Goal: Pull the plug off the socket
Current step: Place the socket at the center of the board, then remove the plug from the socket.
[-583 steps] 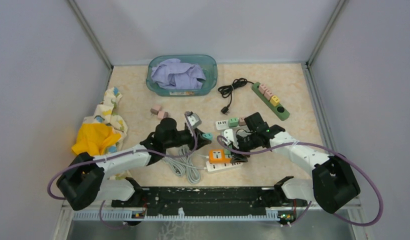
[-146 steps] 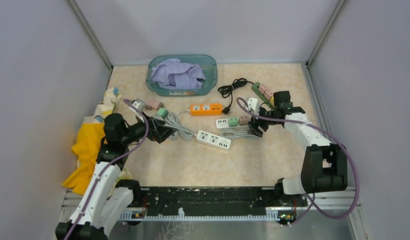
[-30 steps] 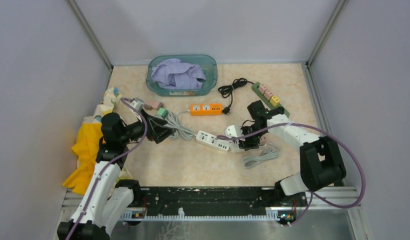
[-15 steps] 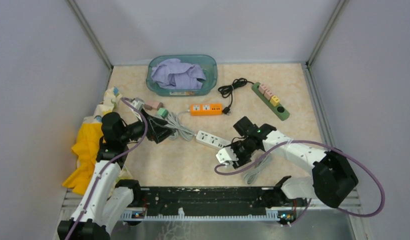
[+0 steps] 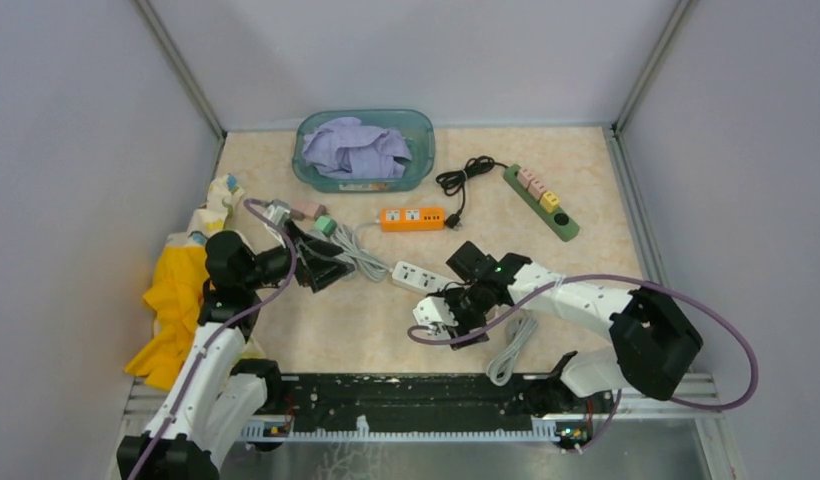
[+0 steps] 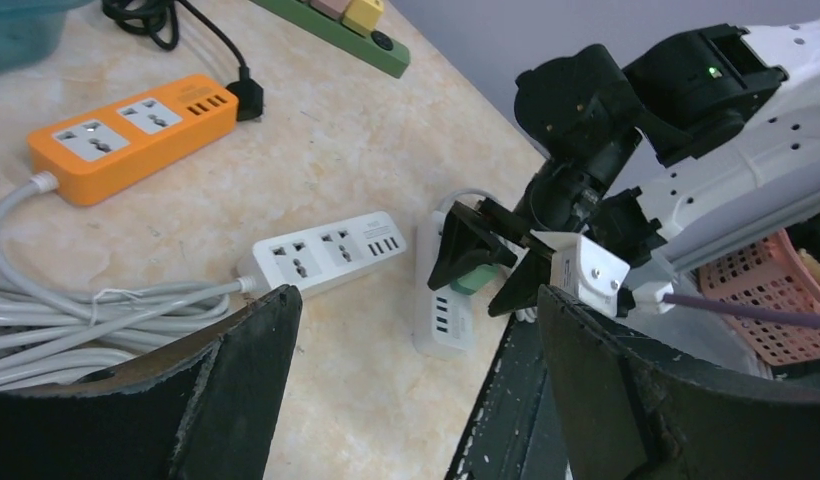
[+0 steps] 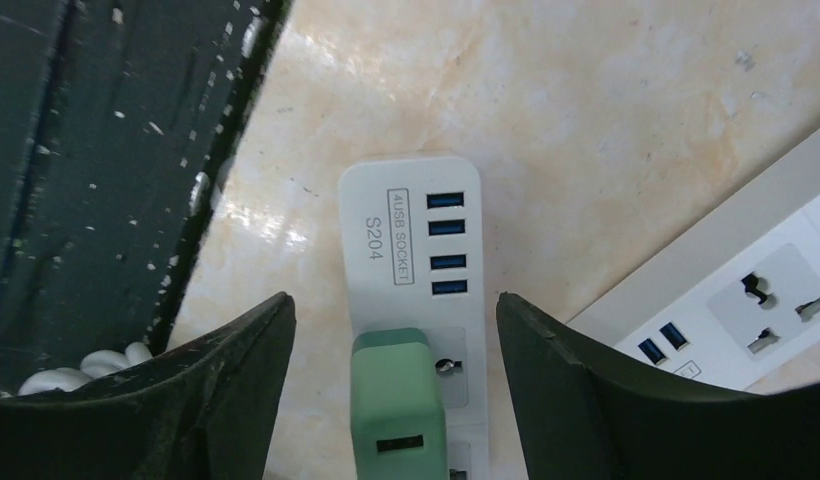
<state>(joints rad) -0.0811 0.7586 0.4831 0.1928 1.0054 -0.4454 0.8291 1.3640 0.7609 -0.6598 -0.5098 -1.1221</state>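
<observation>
A green plug (image 7: 398, 410) stands in the small white socket strip (image 7: 411, 235), which lies near the table's front edge (image 5: 426, 312). My right gripper (image 7: 394, 305) is open and straddles the plug, each finger standing clear of it. From the left wrist view the same plug (image 6: 473, 280) shows between the right gripper's (image 6: 496, 262) spread fingers. My left gripper (image 5: 321, 265) hangs open and empty at the left, over a bundle of grey cable (image 5: 361, 255).
A longer white strip (image 5: 416, 277) lies just behind the small one, and an orange strip (image 5: 413, 218) farther back. A green strip (image 5: 541, 200), black cable (image 5: 461, 180) and teal basket (image 5: 421, 150) sit at the rear. Yellow cloth (image 5: 181, 290) lies left.
My right arm brought the small white strip with its plug from the middle right to the near middle, then spread its jaws off it. The left arm moved up and to the left.
</observation>
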